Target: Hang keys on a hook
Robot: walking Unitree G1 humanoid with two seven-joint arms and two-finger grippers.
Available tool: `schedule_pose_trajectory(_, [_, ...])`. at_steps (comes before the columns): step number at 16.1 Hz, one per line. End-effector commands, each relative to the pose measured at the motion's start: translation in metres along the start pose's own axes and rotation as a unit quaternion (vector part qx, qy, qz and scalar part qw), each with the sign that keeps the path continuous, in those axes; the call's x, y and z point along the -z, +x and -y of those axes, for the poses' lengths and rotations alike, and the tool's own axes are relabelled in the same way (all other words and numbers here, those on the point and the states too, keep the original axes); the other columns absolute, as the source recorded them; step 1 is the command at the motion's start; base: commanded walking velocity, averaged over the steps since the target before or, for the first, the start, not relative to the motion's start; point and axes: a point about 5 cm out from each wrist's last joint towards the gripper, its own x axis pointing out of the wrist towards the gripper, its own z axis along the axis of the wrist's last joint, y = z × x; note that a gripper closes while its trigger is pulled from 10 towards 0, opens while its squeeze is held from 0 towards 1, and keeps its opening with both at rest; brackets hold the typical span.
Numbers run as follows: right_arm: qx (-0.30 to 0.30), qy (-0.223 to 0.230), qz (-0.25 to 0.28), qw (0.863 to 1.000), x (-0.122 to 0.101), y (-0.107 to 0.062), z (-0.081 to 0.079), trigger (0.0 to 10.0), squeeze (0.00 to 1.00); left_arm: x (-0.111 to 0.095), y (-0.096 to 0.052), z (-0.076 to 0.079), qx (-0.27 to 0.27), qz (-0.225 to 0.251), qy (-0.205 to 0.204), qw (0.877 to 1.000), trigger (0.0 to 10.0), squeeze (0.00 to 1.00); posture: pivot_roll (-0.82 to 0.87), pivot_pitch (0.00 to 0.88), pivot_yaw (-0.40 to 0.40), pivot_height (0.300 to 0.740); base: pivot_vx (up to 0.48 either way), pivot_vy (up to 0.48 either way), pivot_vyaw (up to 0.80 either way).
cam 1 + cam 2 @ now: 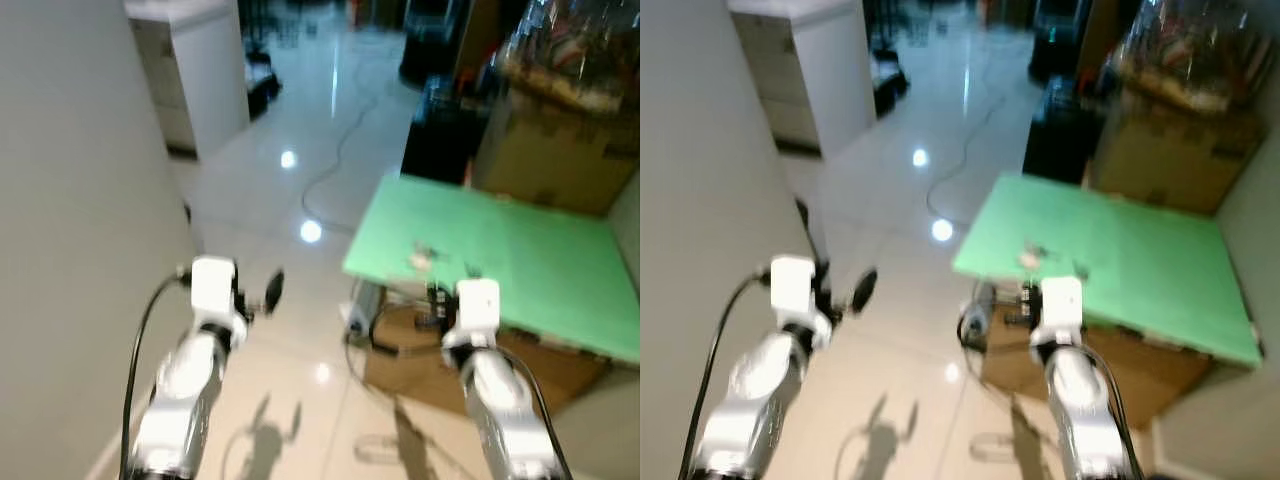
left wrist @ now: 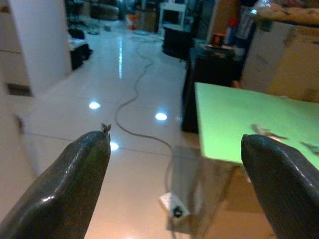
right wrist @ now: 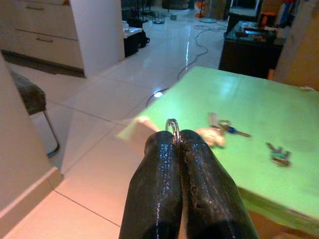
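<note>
Silver arms, white wrist blocks, black cables, black pincer fingers (image 3: 199,184).

I'm in a home: glossy tile floor (image 1: 300,300), white drawers (image 3: 35,40), green table (image 1: 520,260), stacked clutter

We see a glossy tiled floor (image 1: 300,330) mirroring lamps; a matt green tabletop (image 3: 259,119); a shiny metal key ring (image 3: 172,128); silvery arms.

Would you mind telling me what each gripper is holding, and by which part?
The right gripper is shut on a silver metal key ring, pinched at its lower arc. The left gripper is open, holding nothing.
</note>
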Motion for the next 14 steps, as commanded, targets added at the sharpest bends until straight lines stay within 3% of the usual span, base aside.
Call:
schedule_pose_trajectory(1, [-0.015, 0.005, 0.010, 1.000, -0.007, 0.007, -0.007, 10.0, 0.00, -0.007, 0.000, -0.007, -0.019, 0.013, 0.010, 1.000, 10.0, 0.00, 0.07, 0.000, -0.031, 0.740, 0.000, 0.000, 0.00])
schedule_pose_trajectory(3, [-0.019, 0.007, 0.011, 1.000, -0.008, 0.009, -0.010, 10.0, 0.00, -0.011, -0.001, -0.006, -0.013, 0.023, 0.005, 1.000, 10.0, 0.00, 0.07, 0.000, -0.029, 0.740, 0.000, 0.000, 0.00])
schedule_pose_trajectory(5, [-0.018, 0.009, 0.013, 1.000, -0.009, 0.012, -0.011, 10.0, 0.00, -0.012, -0.004, 0.003, -0.001, 0.027, 0.007, 1.000, 10.0, 0.00, 0.07, 0.000, -0.030, 0.740, 0.000, -0.465, 0.00])
schedule_pose_trajectory(8, [-0.004, 0.011, 0.015, 1.000, -0.010, 0.016, -0.012, 10.0, 0.00, -0.011, -0.005, 0.002, -0.010, 0.026, 0.004, 1.000, 10.0, 0.00, 0.09, 0.000, -0.038, 0.740, 0.000, -0.461, 0.00])
schedule_pose_trajectory(14, [-0.012, 0.001, 0.021, 1.000, -0.014, 0.021, -0.013, 10.0, 0.00, -0.019, 0.001, -0.001, -0.014, 0.033, 0.013, 0.999, 10.0, 0.00, 0.08, 0.000, -0.021, 0.740, 0.000, -0.458, 0.66])
